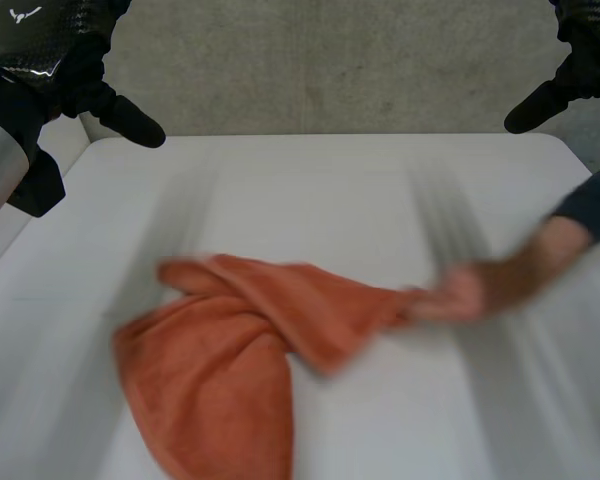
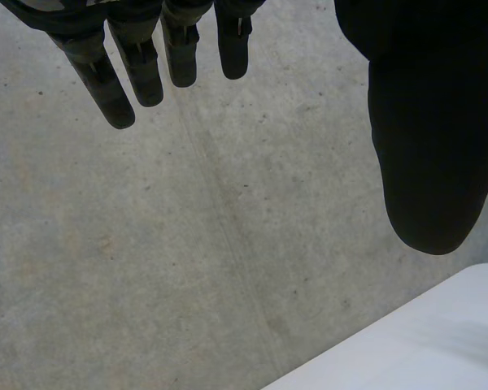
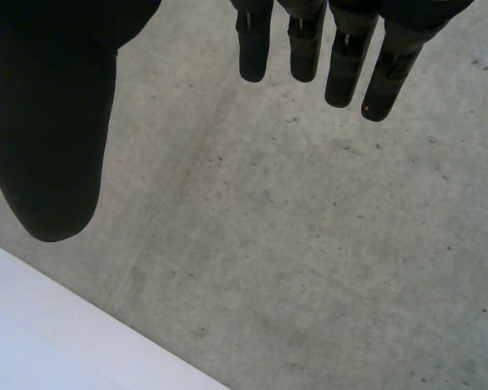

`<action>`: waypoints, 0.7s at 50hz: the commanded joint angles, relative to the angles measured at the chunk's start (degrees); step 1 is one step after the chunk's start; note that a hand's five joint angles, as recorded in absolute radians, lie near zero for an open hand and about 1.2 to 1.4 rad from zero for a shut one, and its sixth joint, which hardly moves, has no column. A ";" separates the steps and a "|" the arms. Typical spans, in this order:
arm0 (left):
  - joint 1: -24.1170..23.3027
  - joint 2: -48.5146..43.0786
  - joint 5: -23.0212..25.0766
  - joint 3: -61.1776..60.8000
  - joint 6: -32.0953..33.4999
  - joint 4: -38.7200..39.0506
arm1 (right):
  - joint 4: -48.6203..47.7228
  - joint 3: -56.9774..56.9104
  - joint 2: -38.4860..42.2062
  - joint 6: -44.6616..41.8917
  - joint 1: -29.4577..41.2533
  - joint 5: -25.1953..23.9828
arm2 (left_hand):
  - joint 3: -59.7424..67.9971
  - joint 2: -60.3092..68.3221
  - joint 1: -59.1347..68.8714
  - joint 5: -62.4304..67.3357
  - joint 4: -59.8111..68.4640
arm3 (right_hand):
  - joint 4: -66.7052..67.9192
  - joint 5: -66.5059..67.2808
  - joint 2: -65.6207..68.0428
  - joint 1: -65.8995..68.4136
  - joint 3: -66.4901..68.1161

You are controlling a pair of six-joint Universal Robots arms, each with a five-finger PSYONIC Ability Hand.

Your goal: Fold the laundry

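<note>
person's hand [image 1: 485, 288] grips right end of orange cloth [image 1: 230, 365] | crumpled near-centre on table [image 1: 310, 190] | left hand [image 1: 75, 80], right hand [image 1: 580, 65] straight-fingered, empty, far corners

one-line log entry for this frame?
left hand: open, raised | right hand: open, raised | orange towel: crumpled on table | person's hand: at towel's end

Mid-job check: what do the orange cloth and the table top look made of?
The orange cloth looks like soft terry or microfibre towelling, matte, with a fuzzy nap and limp folds. The white table: smooth, hard, probably laminate or plastic, with a faint sheen.
</note>
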 commanded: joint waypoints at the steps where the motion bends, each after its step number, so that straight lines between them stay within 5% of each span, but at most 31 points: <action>1: 0.02 -0.05 0.04 0.03 0.02 0.03 | 0.00 0.38 0.03 0.00 -0.03 -2.39 | -2.17 -1.40 -1.19 -2.60 -1.69 | -3.16 -3.28 -2.60 -1.61 -2.12; 20: 0.02 -3.21 0.04 0.11 0.29 -0.06 | 1.14 1.79 1.96 -6.67 0.58 -5.74 | -1.79 -1.02 -0.81 -2.22 -1.31 | -3.16 -3.28 -2.60 -1.61 -2.12; 27: 0.11 -11.45 -0.05 1.34 1.07 -1.90 | 9.04 3.11 4.69 -16.25 0.76 -5.30 | 2.22 2.99 3.20 1.79 2.71 | -2.91 -3.03 -2.35 -1.36 -1.87; 35: -0.68 -21.04 -1.27 0.03 8.01 -6.03 | 13.01 4.34 10.75 -16.61 2.86 -5.56 | 4.77 5.54 5.75 4.34 5.26 | 3.82 3.70 4.38 5.37 4.86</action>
